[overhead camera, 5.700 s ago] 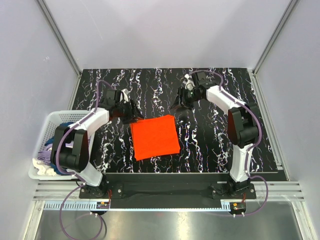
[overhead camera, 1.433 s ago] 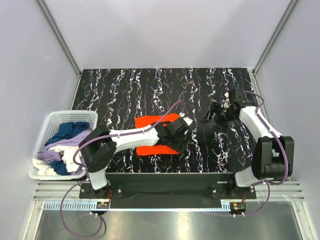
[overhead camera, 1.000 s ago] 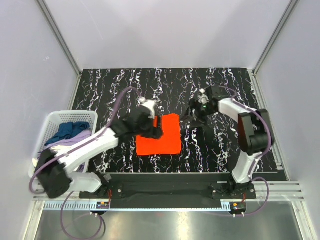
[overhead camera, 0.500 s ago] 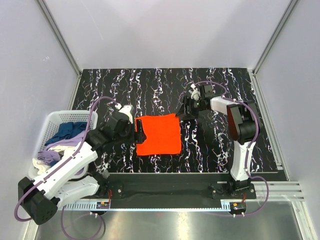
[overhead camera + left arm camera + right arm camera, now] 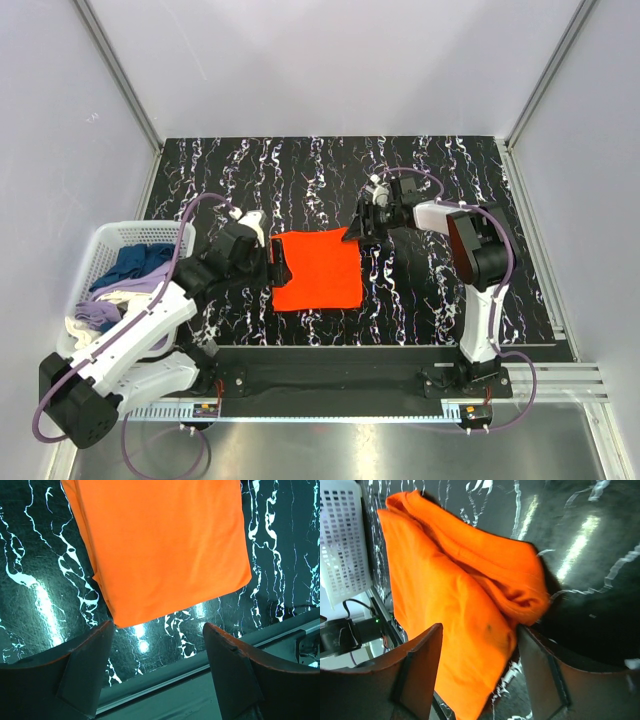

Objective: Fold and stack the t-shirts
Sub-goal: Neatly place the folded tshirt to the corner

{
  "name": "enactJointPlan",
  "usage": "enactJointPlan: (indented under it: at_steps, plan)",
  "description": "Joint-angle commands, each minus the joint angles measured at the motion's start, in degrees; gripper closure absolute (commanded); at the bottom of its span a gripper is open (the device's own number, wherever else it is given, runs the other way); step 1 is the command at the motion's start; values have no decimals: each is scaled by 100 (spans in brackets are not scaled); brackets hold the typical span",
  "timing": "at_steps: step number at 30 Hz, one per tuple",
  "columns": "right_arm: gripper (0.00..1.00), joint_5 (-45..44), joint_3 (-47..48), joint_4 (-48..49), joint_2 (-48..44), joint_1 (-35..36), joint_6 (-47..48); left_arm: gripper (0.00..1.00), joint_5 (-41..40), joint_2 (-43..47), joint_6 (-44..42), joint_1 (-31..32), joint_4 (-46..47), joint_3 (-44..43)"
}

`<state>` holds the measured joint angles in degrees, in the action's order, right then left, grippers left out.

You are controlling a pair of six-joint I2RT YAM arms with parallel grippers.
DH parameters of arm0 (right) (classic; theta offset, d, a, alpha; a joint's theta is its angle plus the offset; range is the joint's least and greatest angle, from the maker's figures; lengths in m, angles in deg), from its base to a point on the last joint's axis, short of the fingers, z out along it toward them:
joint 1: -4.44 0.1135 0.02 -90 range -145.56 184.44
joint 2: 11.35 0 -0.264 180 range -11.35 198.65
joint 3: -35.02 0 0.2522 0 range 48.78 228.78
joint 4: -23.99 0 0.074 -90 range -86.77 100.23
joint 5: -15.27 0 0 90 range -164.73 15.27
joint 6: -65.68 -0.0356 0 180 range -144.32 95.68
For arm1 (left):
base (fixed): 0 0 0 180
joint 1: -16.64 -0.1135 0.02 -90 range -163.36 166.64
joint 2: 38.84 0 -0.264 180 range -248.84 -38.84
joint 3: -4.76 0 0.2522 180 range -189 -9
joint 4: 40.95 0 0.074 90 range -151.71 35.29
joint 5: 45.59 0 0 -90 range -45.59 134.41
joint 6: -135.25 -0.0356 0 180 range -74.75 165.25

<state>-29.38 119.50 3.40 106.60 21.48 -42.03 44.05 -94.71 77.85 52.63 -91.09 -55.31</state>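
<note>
Orange cloth, the shirt [image 5: 318, 272], lies folded into a rough square near the middle of the surface [image 5: 430, 290], a little toward the near edge. Its top face is smooth and matte. In the left wrist view the layers show as a stepped seam along one side [image 5: 95, 565], and the corners are softly rounded. The surface is glossy black with thin white veins like marble, and it throws back bright glints of light. The left arm [image 5: 150, 320] reaches in from the near left. The left jaws sit just beside the shirt's left edge, standing well apart with only bare surface between them; the cloth's edge lies just past their tips. The right arm [image 5: 480, 250] bends back toward the shirt's far right corner. There the right jaws also stand apart, straddling the corner. In the right wrist view that corner [image 5: 520, 595] is thick and rumpled, a rolled bulge of several layers, and the cloth spreads out wider than one of the two tips, so nothing shows it being pinched. At the far left stands a white plastic basket [image 5: 100, 245] with perforated walls. It holds a loose heap of other shirts: navy [image 5: 135, 265], lavender [image 5: 100, 312] and cream [image 5: 85, 335], all crumpled.
</note>
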Motion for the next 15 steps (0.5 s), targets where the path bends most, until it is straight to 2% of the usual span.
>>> enactJointPlan:
  at_steps: [1, 5, 6, 9, 10, 12, 13, 15]
  plan:
    - [33, -526, 56, -416, 351, 186, 128, 22, 133, 94, -17, -39, 166, -98]
    - [43, -841, 56, -477, 439, 195, 14, 21, 106, 244, 18, -48, 52, -28]
    - [52, -912, 65, -495, 465, 195, 14, 21, 80, 331, 27, -57, 17, -2]
    - [70, -1299, 109, -565, 448, 203, -92, 21, 54, 559, 97, -65, -62, 113]
    - [83, -1378, 161, -582, 439, 203, -118, 21, 54, 621, 167, -66, -80, 148]
    - [96, -1554, 266, -670, 465, 212, -144, 21, 54, 744, 229, -74, -106, 236]
    - [100, -1616, 398, -723, 474, 204, -145, 21, 45, 832, 281, -74, -115, 262]
    - [100, -1923, 573, -890, 448, 212, -145, 21, 54, 929, 334, -74, -124, 324]
